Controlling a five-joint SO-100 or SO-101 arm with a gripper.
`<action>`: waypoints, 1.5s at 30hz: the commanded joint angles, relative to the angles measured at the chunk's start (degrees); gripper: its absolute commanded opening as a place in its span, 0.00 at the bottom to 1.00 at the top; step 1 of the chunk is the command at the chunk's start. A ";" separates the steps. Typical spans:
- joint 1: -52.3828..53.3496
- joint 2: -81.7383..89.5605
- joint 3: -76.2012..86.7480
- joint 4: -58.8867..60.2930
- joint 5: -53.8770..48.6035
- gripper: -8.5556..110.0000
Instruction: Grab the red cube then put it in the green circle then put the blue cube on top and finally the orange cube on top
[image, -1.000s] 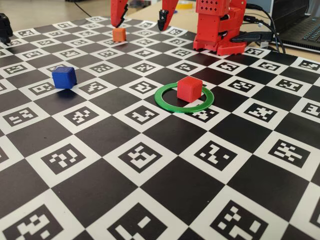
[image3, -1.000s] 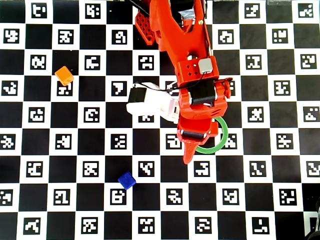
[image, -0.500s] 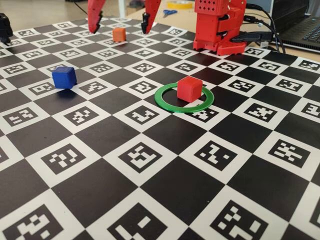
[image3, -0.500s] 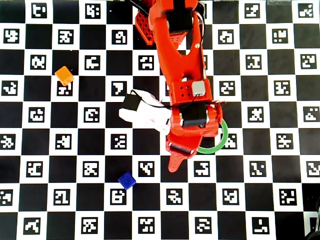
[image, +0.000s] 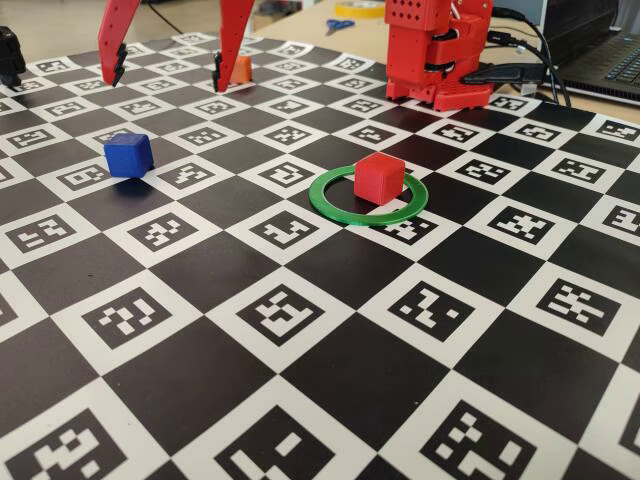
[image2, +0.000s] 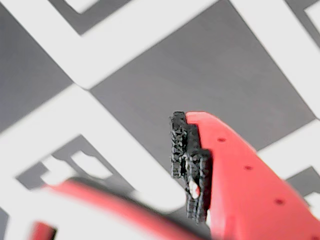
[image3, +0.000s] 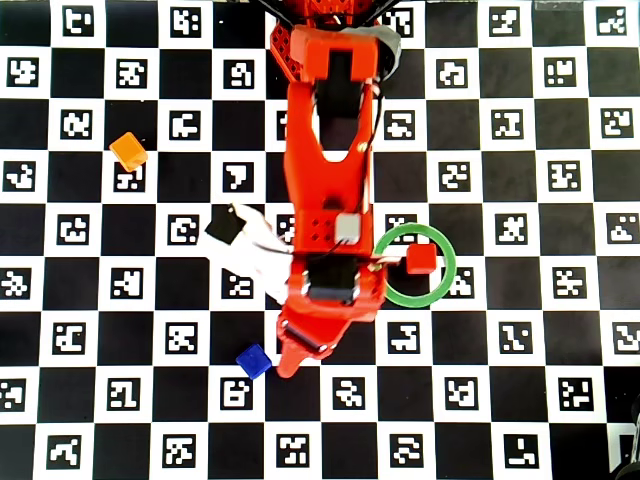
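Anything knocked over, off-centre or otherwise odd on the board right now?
Nothing looks damaged or spilled. The red cube sits inside the green circle, toward one side rather than centred. The blue cube and orange cube rest flat on the board, and the gripper hangs open.

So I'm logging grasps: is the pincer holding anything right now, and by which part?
Nothing is held. The pincer hangs open and empty above the board; the blue cube sits untouched.

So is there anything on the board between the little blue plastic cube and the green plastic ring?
No. In the fixed view, only bare checkered board lies between the small blue plastic cube and the flat green plastic ring; overhead, the arm hangs above that stretch.
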 joint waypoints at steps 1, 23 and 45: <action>2.37 -0.35 -8.53 0.70 0.79 0.43; 5.62 -16.26 -23.64 0.26 4.04 0.42; 7.65 -21.71 -25.66 -3.08 4.31 0.40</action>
